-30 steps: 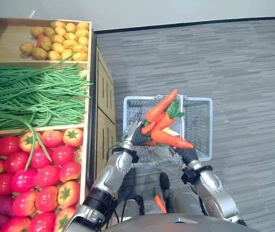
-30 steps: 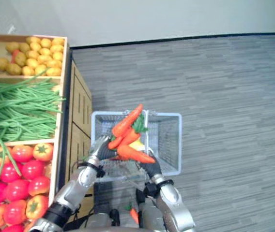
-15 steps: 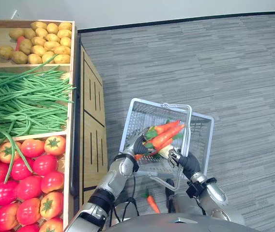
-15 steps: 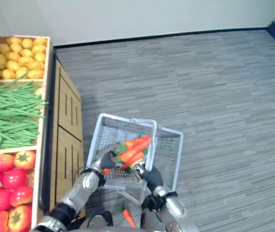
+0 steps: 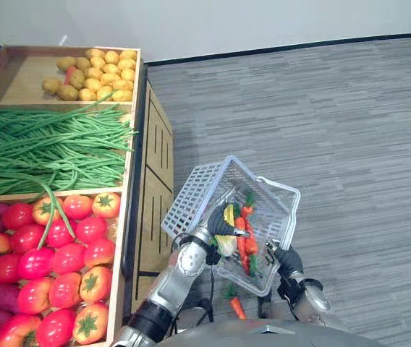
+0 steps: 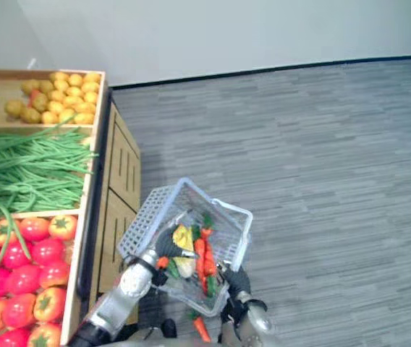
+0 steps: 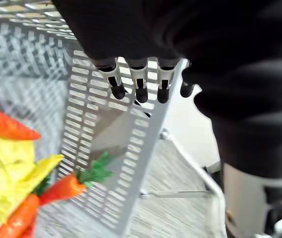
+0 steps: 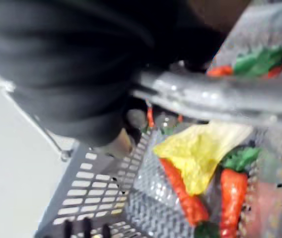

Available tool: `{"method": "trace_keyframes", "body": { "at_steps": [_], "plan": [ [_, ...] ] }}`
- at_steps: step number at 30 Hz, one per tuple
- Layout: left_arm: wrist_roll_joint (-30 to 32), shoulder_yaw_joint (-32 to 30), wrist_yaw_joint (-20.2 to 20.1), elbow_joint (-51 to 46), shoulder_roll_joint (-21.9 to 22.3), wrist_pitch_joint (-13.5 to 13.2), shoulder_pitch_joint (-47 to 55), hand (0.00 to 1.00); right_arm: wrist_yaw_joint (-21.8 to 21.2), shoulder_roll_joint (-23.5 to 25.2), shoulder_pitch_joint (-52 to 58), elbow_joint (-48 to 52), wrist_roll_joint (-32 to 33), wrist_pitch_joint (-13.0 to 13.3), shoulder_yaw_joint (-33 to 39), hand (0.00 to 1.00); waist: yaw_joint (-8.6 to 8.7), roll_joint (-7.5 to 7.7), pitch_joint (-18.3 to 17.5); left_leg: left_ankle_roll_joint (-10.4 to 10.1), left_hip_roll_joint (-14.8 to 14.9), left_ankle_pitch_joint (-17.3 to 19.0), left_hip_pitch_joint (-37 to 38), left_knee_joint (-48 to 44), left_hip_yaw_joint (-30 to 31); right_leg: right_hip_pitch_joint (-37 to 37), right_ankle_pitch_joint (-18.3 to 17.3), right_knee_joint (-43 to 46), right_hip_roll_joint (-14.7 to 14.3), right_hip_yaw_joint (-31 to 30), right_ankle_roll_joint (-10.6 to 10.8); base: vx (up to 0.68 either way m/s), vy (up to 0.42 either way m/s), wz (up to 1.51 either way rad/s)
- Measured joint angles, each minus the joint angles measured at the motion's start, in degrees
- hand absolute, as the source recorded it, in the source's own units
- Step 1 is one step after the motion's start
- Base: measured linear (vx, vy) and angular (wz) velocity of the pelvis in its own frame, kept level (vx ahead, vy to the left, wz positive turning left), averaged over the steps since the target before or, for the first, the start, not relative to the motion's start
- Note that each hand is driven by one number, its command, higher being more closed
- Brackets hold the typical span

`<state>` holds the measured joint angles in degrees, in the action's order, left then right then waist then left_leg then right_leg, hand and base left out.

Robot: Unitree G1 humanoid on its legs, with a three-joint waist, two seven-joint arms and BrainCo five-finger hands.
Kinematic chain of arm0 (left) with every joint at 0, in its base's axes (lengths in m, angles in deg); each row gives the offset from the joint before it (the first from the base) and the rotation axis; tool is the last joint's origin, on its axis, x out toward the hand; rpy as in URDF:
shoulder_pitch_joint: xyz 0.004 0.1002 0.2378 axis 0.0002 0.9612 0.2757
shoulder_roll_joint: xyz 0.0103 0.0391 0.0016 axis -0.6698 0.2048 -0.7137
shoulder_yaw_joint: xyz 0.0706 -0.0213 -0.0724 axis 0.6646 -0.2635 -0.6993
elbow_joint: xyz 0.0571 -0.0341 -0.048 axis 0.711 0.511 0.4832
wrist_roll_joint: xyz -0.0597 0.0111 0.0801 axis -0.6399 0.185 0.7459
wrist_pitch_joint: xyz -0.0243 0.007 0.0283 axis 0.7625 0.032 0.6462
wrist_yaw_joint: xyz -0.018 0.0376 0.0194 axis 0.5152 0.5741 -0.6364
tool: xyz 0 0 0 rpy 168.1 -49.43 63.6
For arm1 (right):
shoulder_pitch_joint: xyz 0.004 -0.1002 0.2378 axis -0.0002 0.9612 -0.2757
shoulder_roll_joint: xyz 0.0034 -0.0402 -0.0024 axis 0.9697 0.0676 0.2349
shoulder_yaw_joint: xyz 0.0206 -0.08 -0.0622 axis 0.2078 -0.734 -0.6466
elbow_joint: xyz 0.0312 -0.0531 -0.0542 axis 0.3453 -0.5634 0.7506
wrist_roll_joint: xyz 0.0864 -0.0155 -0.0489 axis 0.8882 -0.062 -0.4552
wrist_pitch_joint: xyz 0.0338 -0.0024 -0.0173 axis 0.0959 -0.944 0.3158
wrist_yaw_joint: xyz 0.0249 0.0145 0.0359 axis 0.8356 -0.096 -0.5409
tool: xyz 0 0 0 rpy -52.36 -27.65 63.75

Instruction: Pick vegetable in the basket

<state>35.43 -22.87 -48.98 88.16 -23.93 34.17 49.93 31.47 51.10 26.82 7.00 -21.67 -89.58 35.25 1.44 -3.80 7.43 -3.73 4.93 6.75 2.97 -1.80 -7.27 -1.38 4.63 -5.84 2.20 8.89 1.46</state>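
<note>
The grey mesh basket [image 5: 191, 199] hangs tilted above the floor [image 5: 336, 130], just beside the wooden counter [image 5: 158, 173], with the left robot hand [image 5: 215, 230] at one side and the right robot hand [image 5: 288, 259] at the other. Several carrots [image 5: 242, 237] and a yellow vegetable [image 5: 228, 216] lie inside it. In the left wrist view, the left robot hand's fingers [image 7: 141, 84] are spread open by the basket's mesh wall, not gripping it. The right robot hand sits against the metal handle [image 8: 205, 96]; whether it grips cannot be told. One loose carrot [image 5: 236, 307] lies on the floor below. The counter holds potatoes [image 5: 97, 69], green beans [image 5: 53, 144] and tomatoes [image 5: 61, 246].
</note>
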Motion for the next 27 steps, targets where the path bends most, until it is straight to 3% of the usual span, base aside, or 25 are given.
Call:
{"method": "trace_keyframes", "body": {
  "at_steps": [2, 4, 6, 8, 10, 13, 15, 18, 19, 20, 21, 24, 27],
  "plan": [
    [-10.96, -1.08, -1.83, -2.54, -4.47, 0.57, 0.0, 0.0, 2.29, -1.55, -1.17, -5.0, -2.26, -0.02, 7.19, 1.0, -0.85, -0.32, -0.21, 0.26, 0.15, -0.36, 0.2, 0.49, 0.15, 0.05, -0.07, -0.02, -0.12, 0.29, 0.03, 0.01, -0.011, 0.07],
    [-21.84, -0.64, -5.97, -2.98, -7.99, 2.37, -1.1, 0.0, 2.96, -4.16, -4.23, -9.41, -3.0, 0.05, 9.94, 1.0, -0.69, -0.4, -0.26, 0.45, 0.12, -0.7, 0.21, 0.8, 0.45, 0.09, -0.02, -0.01, -0.02, 0.78, 0.0, 0.03, -0.008, 0.12],
    [-32.42, 0.85, -10.95, -3.34, -9.77, 5.31, -1.7, 0.0, 3.84, -5.72, -6.51, -16.16, -4.03, 0.22, 14.61, 1.0, -0.69, -0.4, -0.27, 0.52, 0.02, -0.82, 1.0, 1.04, 1.46, 1.19, 0.12, -0.06, 0.09, 1.41, -0.17, 0.05, 0.017, 0.21],
    [-44.6, 3.27, -15.81, -3.91, -9.16, 9.97, -1.69, 0.0, 4.91, -7.49, -8.13, -23.87, -5.68, 0.39, 19.43, 1.0, -0.69, -0.4, -0.27, 0.64, -0.14, -0.74, 2.09, 1.9, 1.59, 1.94, -0.18, -0.07, 0.22, 1.56, 0.25, 0.08, 0.041, 0.03],
    [-50.61, 3.07, -17.07, -3.79, -8.46, 12.33, -1.72, 0.0, 5.46, -9.03, -8.4, -26.38, -7.51, 0.5, 20.99, 1.0, -0.34, -0.33, -0.23, 0.69, -0.4, -0.73, 2.15, 2.16, 1.67, 1.85, -0.18, -0.05, 0.44, 1.67, 0.26, 0.06, 0.042, -0.03],
    [-54.08, 0.84, -17.37, -1.7, -6.44, 11.55, -2.02, 0.0, 5.49, -11.25, -8.28, -30.52, -7.63, 0.47, 23.15, 1.0, 0.5, -0.3, -0.24, 0.89, -0.7, -0.85, 2.67, 2.72, 2.08, 2.33, -0.18, 0.07, 0.79, 2.9, 0.27, 0.04, 0.028, 0.08],
    [-51.39, -2.06, -16.28, 3.5, -4.28, 9.46, -2.56, 0.0, 5.71, -11.52, -8.08, -32.95, -7.93, 0.48, 24.85, 1.0, 0.81, -0.25, -0.21, 0.91, -0.85, -0.87, 3.23, 2.74, 2.49, 3.04, -0.21, 0.16, 0.94, 3.24, 0.33, 0.01, 0.029, 0.12],
    [-35.34, -9.12, -11.45, 17.05, 0.29, 6.82, -3.91, 0.0, 5.97, -11.03, -8.29, -36.03, -7.29, 0.52, 28.9, 1.0, 0.85, 0.18, -0.05, 0.94, -1.08, -0.85, 4.02, 2.75, 3.01, 4.03, -0.41, -0.1, 1.18, 3.54, 0.67, -0.04, 0.011, 0.07],
    [-28.39, -11.42, -8.97, 22.05, 1.77, 6.76, -4.47, 0.0, 6.04, -11.04, -8.29, -36.98, -7.29, 0.52, 30.43, 1.0, 0.85, 0.68, 0.08, 0.97, -1.16, -0.86, 3.98, 2.74, 3.14, 4.05, -0.43, -0.1, 1.28, 3.73, 0.69, -0.06, -0.001, 0.04],
    [-17.39, -15.08, -4.56, 32.1, 3.67, 6.86, -5.54, 0.0, 6.51, -11.04, -8.39, -38.02, -7.27, 0.5, 32.84, 1.0, 0.88, 0.61, 0.07, 1.07, -1.27, -0.93, 3.95, 2.71, 3.15, 4.04, -0.47, -0.11, 1.41, 3.85, 0.73, -0.07, -0.002, 0.02],
    [-12.43, -17.3, -2.16, 37.97, 4.43, 7.18, -5.81, 0.0, 6.91, -11.04, -8.38, -38.45, -7.27, 0.49, 33.87, 1.0, 1.0, 0.9, 0.25, 1.06, -1.27, -0.93, 3.98, 2.71, 3.14, 4.04, -0.49, -0.11, 1.42, 3.86, 0.75, -0.05, -0.002, 0.0],
    [-0.39, -23.95, 5.83, 52.98, 5.28, 9.24, -5.05, 0.0, 8.47, -11.02, -8.21, -39.97, -7.32, 0.4, 38.22, 1.0, 1.63, 1.27, 0.48, 1.01, -1.1, -0.91, 4.06, 2.72, 2.88, 4.05, -0.54, -0.11, 1.32, 3.83, 0.77, -0.02, -0.004, -0.01],
    [5.62, -29.46, 8.73, 58.39, 4.92, 9.87, -2.59, 0.0, 9.66, -11.0, -8.21, -40.3, -7.41, 0.37, 42.17, 1.0, 1.36, 1.49, 0.61, 0.78, -0.74, -0.74, 4.65, 2.72, 1.32, 4.07, -0.51, -0.12, 0.98, 2.78, 0.71, -0.01, -0.001, -0.13]
  ]
}}
